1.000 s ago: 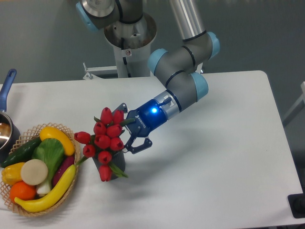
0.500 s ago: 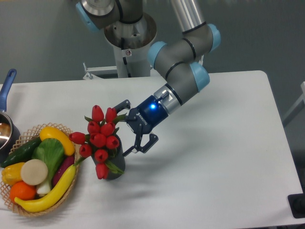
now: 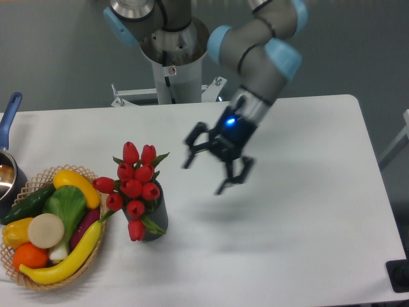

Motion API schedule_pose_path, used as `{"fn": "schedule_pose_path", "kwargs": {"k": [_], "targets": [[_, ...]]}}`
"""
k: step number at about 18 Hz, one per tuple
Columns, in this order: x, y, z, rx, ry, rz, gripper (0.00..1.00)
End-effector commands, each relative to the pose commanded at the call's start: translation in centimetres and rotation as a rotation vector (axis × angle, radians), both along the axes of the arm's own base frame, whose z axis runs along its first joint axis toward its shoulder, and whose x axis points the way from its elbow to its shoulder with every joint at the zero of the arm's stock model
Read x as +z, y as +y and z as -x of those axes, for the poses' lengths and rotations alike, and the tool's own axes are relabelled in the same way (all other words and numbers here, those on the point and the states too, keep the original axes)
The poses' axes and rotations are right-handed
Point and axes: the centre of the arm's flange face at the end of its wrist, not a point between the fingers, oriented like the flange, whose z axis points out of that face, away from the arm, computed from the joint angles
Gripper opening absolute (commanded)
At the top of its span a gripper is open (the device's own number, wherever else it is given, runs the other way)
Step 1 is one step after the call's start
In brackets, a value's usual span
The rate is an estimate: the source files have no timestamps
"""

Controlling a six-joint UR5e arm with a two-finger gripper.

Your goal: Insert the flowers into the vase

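Observation:
The flowers (image 3: 132, 187), a bunch of red tulip buds with green leaves, stand with their stems down in the vase (image 3: 155, 219), a short dark grey cylinder left of the table's middle. The buds lean left and cover most of the vase's rim. My gripper (image 3: 208, 172) hangs open above the table to the right of the bunch, well apart from it, with nothing between its fingers. Both fingers point down and to the left.
A wicker basket (image 3: 34, 279) of fruit and vegetables sits at the front left, its edge close to the vase. A metal pot with a blue handle (image 3: 9, 114) shows at the left edge. The robot's base (image 3: 172, 61) stands behind the table.
My gripper let go of the flowers, opened, and drew back to the right. The bunch settled upright in the vase and has stayed still since.

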Motion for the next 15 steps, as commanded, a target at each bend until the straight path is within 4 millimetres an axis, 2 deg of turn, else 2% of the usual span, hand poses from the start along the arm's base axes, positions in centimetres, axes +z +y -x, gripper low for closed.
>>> {"fn": "schedule_pose_path", "kwargs": {"k": [3, 5, 7, 11, 14, 15], "targets": [[2.0, -3.4, 3.1, 0.100, 0.087, 0.103, 1.00], [4.3, -5.2, 3.9, 0.135, 0.145, 0.144, 1.00], [5.9, -6.9, 3.4, 0.120, 0.193, 0.232, 1.00], [8.3, -11.9, 3.2, -0.026, 0.260, 0.496, 1.00], [9.6, -15.5, 3.5, -0.103, 0.267, 0.543, 1.00], [9.8, -15.9, 3.5, -0.106, 0.274, 0.543, 1.00]]}}
